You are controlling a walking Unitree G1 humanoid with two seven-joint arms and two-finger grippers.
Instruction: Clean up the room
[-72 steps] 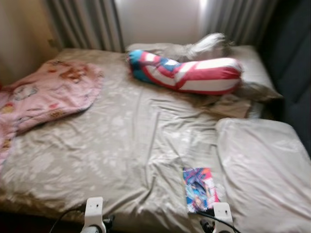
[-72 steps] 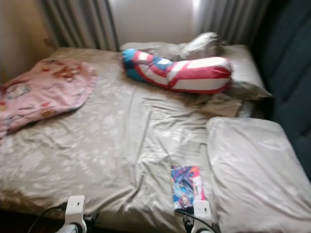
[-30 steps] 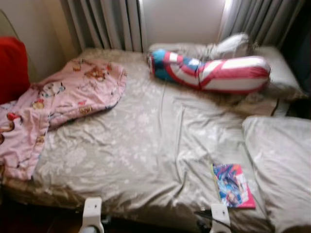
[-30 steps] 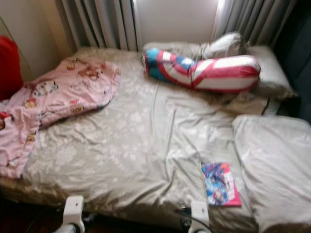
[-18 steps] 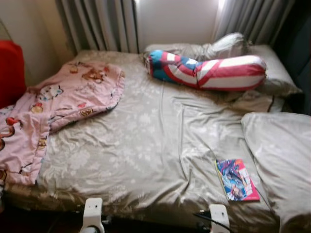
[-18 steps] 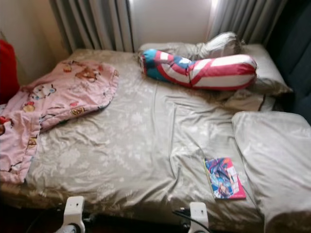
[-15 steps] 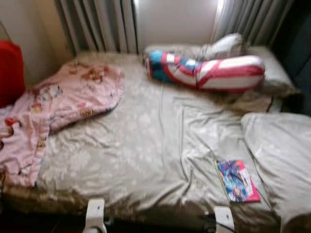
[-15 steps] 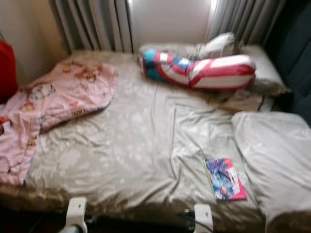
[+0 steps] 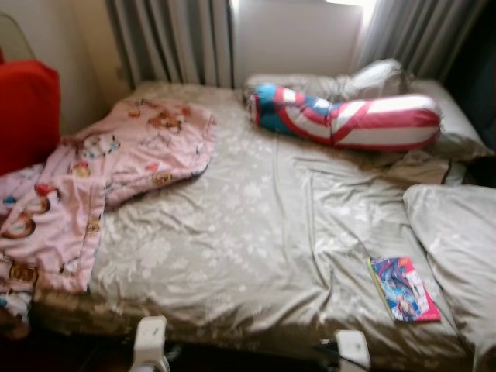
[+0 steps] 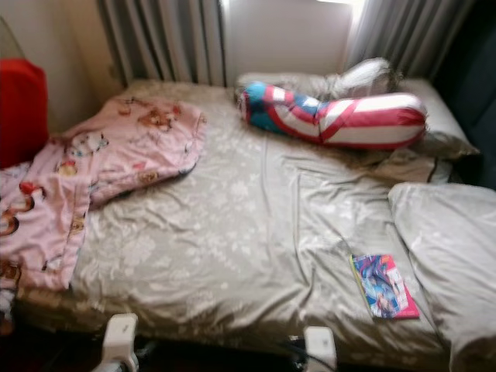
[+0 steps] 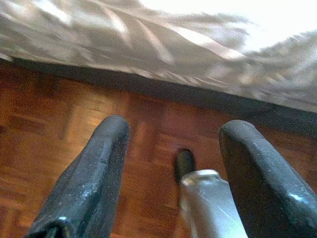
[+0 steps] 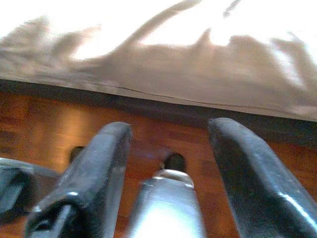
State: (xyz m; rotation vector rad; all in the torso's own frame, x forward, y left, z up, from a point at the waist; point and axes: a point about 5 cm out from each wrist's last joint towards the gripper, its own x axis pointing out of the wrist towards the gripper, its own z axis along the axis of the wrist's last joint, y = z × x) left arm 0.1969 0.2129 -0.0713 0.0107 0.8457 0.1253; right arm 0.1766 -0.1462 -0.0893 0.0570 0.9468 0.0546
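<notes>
A big bed [image 9: 256, 232] with a wrinkled tan sheet is seen from its long side. A small bright book [image 9: 403, 288] — blue and pink on its cover — lies flat on the sheet by the near edge of the bed, on the robot's right side. It is just beside a big tan pillow [image 9: 457, 232] that sits at the right edge of the bed.

A pink blanket [image 9: 101, 178] with cartoon pictures is bunched up on the left side of the bed, and part of it hangs over the left edge. A long red, white and blue bolster [image 9: 349, 120] lies along the far side of the bed, on top of more tan pillows [image 9: 434, 116]. Grey curtains [image 9: 170, 43] hang behind the far side. Something red [image 9: 27, 112] stands past the left edge of the bed.

The left tool [image 11: 171, 163] is held low over the wooden floor [image 11: 59, 124], just in front of the near edge of the bed. Its two black fingers are spread wide apart and nothing is held between them. The right tool [image 12: 171, 163] is held the same way — low over the floor by the near edge, fingers wide apart, with nothing in them. The book is up on the bed, above and beyond the right tool, and it is not touched by either tool.
</notes>
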